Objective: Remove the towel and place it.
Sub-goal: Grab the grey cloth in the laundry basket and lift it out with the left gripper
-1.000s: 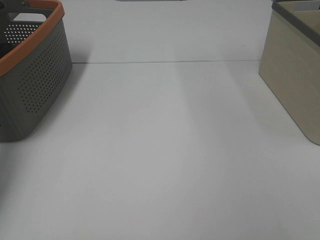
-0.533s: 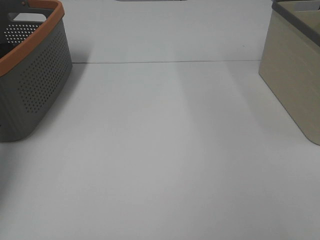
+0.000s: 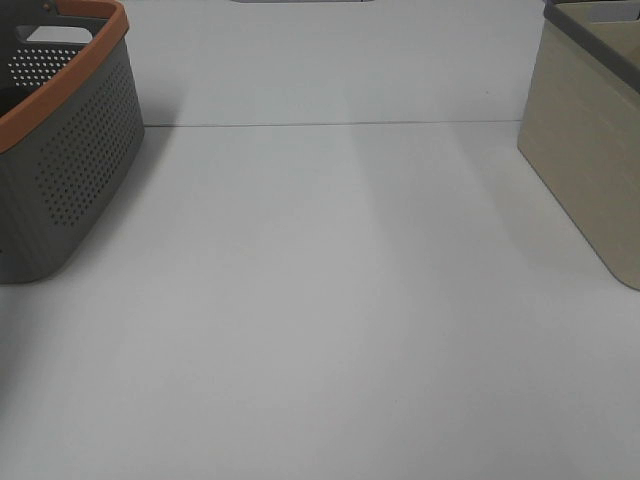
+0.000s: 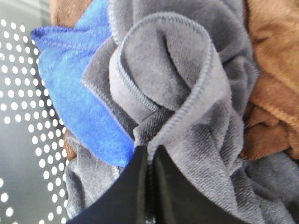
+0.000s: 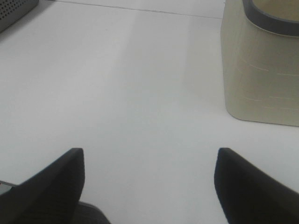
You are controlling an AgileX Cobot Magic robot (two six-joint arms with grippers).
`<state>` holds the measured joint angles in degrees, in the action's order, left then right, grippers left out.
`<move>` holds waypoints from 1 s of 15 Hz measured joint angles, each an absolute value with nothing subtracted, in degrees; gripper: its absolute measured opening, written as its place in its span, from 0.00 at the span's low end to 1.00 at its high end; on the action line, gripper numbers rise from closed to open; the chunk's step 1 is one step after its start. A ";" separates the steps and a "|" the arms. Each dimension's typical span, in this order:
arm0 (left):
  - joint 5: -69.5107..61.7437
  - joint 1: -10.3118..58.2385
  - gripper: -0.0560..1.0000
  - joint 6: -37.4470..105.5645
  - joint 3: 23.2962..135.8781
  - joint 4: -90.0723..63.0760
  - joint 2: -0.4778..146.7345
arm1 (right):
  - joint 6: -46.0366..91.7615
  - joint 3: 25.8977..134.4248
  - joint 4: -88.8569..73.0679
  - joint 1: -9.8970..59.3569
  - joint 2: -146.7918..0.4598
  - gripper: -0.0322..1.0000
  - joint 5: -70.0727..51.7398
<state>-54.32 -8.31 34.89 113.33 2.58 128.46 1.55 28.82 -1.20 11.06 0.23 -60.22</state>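
Note:
The grey towel (image 4: 177, 79) lies bunched in a pile of cloths inside the perforated grey basket (image 4: 23, 140), seen only in the left wrist view. My left gripper (image 4: 150, 161) has its two dark fingers pressed together on a hemmed fold of the towel. No white tag shows. My right gripper (image 5: 150, 156) is open and empty, high over the white table (image 5: 117, 84). Neither gripper shows in the exterior high view, where the basket (image 3: 60, 150) with its orange rim stands at the far left.
A blue cloth (image 4: 79, 84) and a brown cloth (image 4: 273, 70) lie against the grey towel in the basket. A beige bin with a grey rim (image 3: 590, 150) stands at the far right and shows in the right wrist view (image 5: 261, 70). White table (image 3: 330, 300) spans between them.

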 joint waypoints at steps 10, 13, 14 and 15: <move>-48.93 -8.31 0.05 24.12 113.33 4.41 117.86 | 1.55 28.82 -1.20 11.06 0.23 0.76 -60.22; -44.86 -8.31 0.05 20.05 113.33 3.44 114.31 | 1.55 28.82 -1.20 11.06 0.23 0.76 -60.22; -43.60 -8.25 0.05 19.60 113.33 2.35 113.27 | 1.55 28.82 -1.20 11.06 0.23 0.76 -60.22; -42.23 -8.25 0.05 19.54 113.33 0.63 112.13 | 1.55 28.82 -1.20 11.06 0.23 0.76 -60.22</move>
